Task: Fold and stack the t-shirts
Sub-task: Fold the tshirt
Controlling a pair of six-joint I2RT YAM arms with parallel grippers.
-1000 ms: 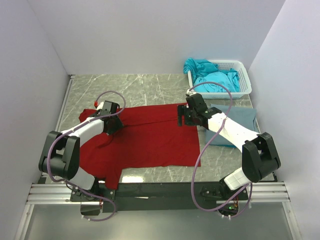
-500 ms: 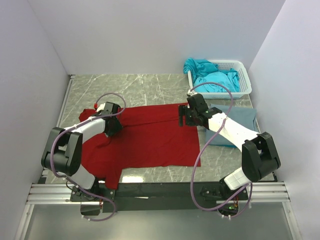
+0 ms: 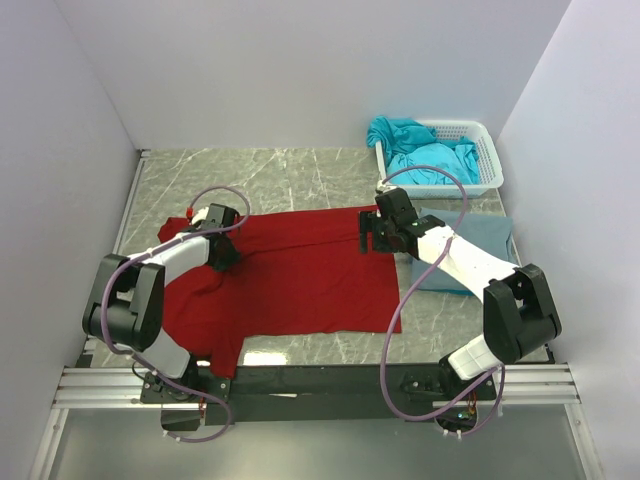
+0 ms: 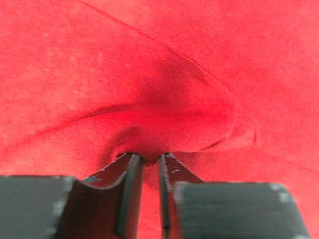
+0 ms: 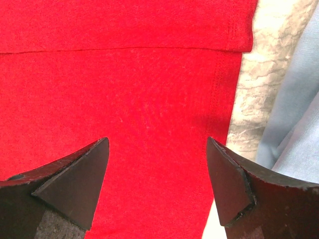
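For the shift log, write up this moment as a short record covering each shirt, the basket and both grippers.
red t-shirt: spread out on the marble-look table
left gripper: closed on a pinch of the red t-shirt near its left end
right gripper: open over the red t-shirt's right edge, holding nothing
grey-blue t-shirt: lies flat to the right of the red one, partly hidden by the right arm
turquoise t-shirts: heaped in the white basket at the far right
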